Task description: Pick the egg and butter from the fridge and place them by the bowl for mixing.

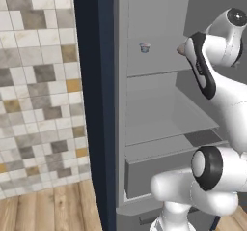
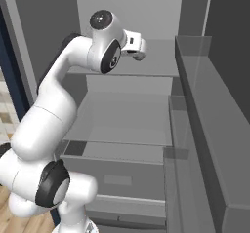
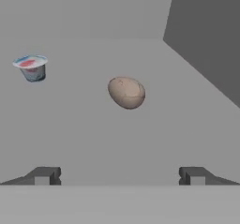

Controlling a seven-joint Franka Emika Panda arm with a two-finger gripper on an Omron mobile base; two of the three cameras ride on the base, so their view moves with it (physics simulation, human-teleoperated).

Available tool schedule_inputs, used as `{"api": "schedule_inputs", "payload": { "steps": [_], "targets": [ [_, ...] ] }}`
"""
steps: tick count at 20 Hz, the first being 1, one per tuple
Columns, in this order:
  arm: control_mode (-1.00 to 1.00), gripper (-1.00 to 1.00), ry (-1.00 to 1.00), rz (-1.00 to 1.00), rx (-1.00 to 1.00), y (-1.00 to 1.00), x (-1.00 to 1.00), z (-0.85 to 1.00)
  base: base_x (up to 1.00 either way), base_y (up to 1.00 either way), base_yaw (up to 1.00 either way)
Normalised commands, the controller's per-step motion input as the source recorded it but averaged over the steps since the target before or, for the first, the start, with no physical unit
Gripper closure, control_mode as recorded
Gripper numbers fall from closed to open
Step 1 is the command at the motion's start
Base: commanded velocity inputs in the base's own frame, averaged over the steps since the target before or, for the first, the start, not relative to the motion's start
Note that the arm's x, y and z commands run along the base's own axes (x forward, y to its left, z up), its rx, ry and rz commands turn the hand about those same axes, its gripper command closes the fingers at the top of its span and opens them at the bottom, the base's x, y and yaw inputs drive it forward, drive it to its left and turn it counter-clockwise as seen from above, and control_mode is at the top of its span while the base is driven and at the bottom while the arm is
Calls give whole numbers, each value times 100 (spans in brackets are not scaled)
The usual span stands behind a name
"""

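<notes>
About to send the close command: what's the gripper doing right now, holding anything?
Gripper: open, holding nothing; the egg lies ahead of it on the fridge shelf, untouched.

Bare shelf lies between the wide-spread tool (image 3: 120,175) and the egg (image 3: 126,92) — a small cup (image 3: 31,67) stands well off left.

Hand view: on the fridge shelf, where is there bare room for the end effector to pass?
Bare shelf lies between the open end effector and the egg, and between egg and cup. To the right, the dark fridge wall closes in. Nothing crowds the egg.
</notes>
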Motion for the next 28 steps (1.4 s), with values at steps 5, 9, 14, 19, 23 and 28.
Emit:
{"api": "schedule_inputs", "payload": {
  "steps": [5,9,14,19,23,28],
  "targets": [
    [-100,-100,2,6,-3,-8,41,-14,0,0,0],
    [-100,-100,7,7,0,-8,39,-12,0,0,0],
    [-100,-100,8,1,0,-6,45,-6,0,0,0],
    [-100,-100,5,0,0,-6,47,0,0,0,0],
    [-100,-100,4,0,0,-5,32,-9,0,0,0],
    [-100,-100,0,0,0,-13,25,-15,0,0,0]
  ]
}}
